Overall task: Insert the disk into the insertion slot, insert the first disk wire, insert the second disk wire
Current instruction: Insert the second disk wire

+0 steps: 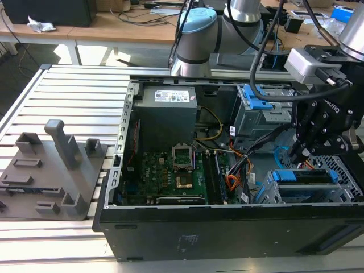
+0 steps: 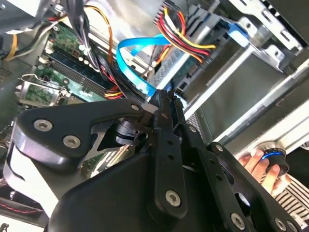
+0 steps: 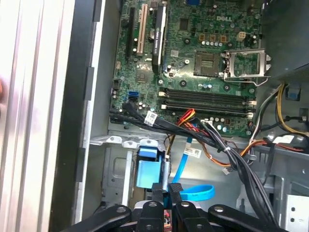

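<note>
The gripper point(image 1: 300, 149) hung over the open computer case point(image 1: 227, 227), at about 3 o'clock in the exterior view. Its jaws were pinched together on the second disk wire point(image 3: 190, 191), one light-blue flat cable, looping out at 12 o'clock from the fingertips point(image 2: 161, 99) in the second wrist view. One disk point(image 1: 310, 176) sat in the insertion slot point(image 1: 341, 193), just under the gripper.

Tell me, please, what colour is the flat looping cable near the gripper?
Light blue; the second disk wire shows best in the second wrist view, looping just beyond the gripper.
</note>
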`<state>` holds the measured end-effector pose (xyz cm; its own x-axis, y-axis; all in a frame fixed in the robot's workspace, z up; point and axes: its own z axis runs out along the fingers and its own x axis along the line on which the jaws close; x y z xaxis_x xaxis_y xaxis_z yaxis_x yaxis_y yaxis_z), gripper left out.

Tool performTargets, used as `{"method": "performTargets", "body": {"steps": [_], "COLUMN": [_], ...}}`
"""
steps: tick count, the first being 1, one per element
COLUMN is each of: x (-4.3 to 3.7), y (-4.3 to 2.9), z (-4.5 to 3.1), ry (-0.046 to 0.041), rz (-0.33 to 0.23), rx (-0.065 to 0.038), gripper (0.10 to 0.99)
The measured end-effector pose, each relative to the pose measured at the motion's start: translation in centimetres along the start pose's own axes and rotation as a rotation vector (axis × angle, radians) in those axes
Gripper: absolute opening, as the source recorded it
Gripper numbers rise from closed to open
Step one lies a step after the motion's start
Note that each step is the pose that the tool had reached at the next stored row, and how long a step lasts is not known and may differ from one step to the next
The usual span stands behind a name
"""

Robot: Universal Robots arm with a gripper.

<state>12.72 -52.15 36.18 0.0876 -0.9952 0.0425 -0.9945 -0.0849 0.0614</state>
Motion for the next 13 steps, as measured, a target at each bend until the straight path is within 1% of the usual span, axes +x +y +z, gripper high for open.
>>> {"method": "performTargets", "body": {"steps": [1,2,4,9,10,13], "x": [0.25,0.71,1.10,1.32,1.32,1.32], "y": [0.02,0.06,0.09,0.10,0.08,0.07], "z": [0.01,0.03,0.06,0.12,0.14,0.18], "ry": [0.0000,0.0000,0.0000,-0.0004,-0.0013,-0.0055], "rz": [0.000,0.000,0.000,0.007,0.022,0.090], "rx": [0.000,0.000,0.000,0.000,-0.001,-0.004], "gripper": [0.165,0.165,0.165,0.165,0.165,0.165]}}
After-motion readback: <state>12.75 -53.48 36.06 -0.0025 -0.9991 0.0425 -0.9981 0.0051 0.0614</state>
